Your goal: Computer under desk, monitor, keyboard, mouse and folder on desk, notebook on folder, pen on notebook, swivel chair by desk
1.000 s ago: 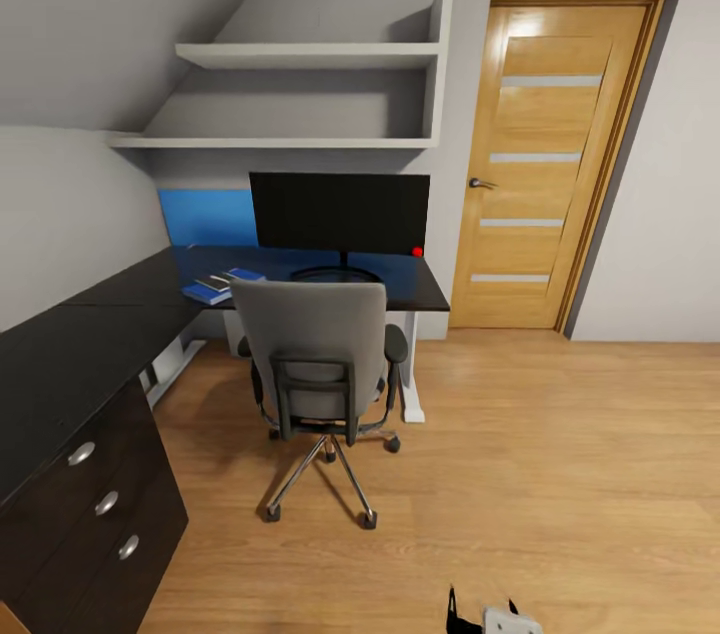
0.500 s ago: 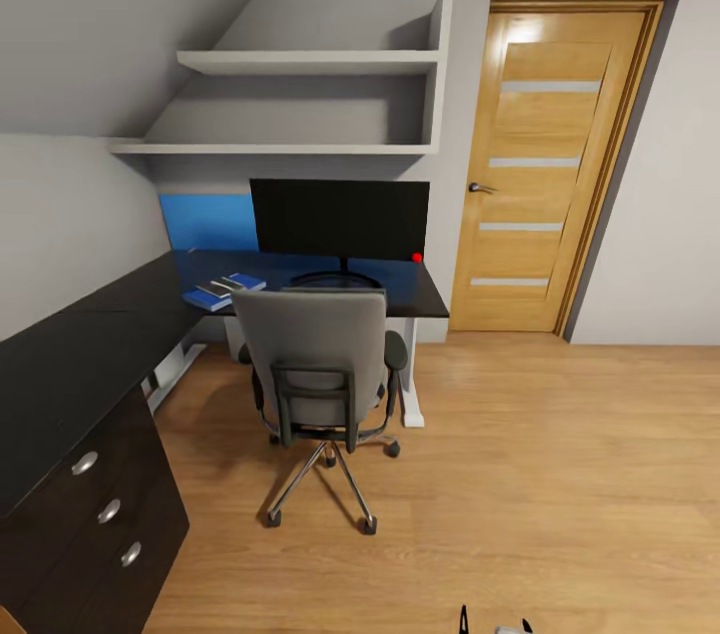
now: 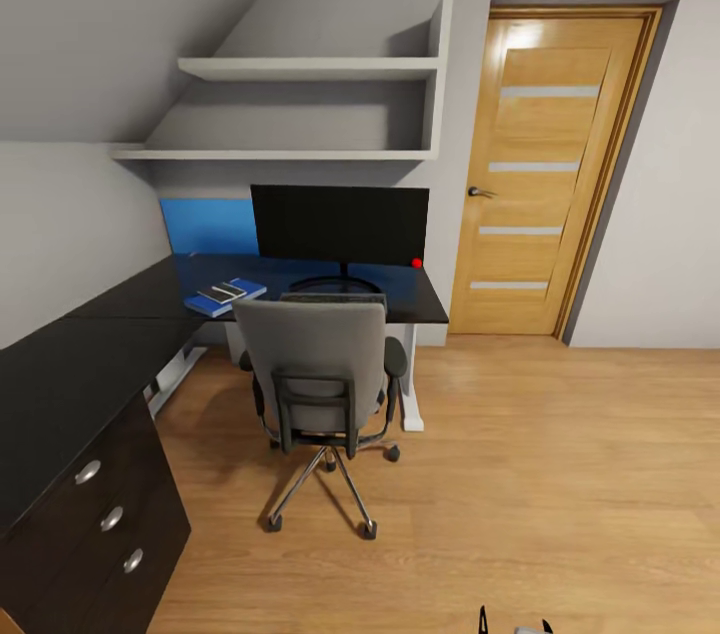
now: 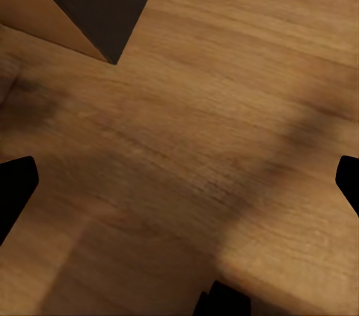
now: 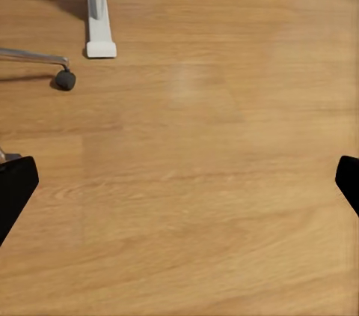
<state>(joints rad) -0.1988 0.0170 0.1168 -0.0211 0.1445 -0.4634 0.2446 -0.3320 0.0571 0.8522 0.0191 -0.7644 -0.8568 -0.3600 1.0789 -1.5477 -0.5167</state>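
The glossy black L-shaped desk [image 3: 90,334] runs along the left and back walls. The wide black monitor [image 3: 340,224] stands on its back part, with a red dot at one lower corner. Left of it lies the blue folder [image 3: 212,304], with the grey notebook [image 3: 224,293] and a thin pale pen on top. The grey swivel chair [image 3: 320,369] stands at the desk, back toward me, and hides most of a dark keyboard [image 3: 330,296]. The mouse and computer are hidden. My right gripper [image 3: 513,626] [image 5: 179,181] is open over the floor. My left gripper [image 4: 179,181] is open over floor planks.
An oak door [image 3: 545,174] with frosted strips is shut at the back right. Two white shelves [image 3: 300,109] hang above the desk. The dark drawer unit [image 3: 100,514] is near left. Open wood floor [image 3: 550,474] lies to the right. A white desk foot [image 5: 97,31] and a chair castor [image 5: 66,80] are ahead.
The whole head picture has slid down a little, so the camera moved. The right gripper sits lower at the picture's edge. Nothing on the desk has moved.
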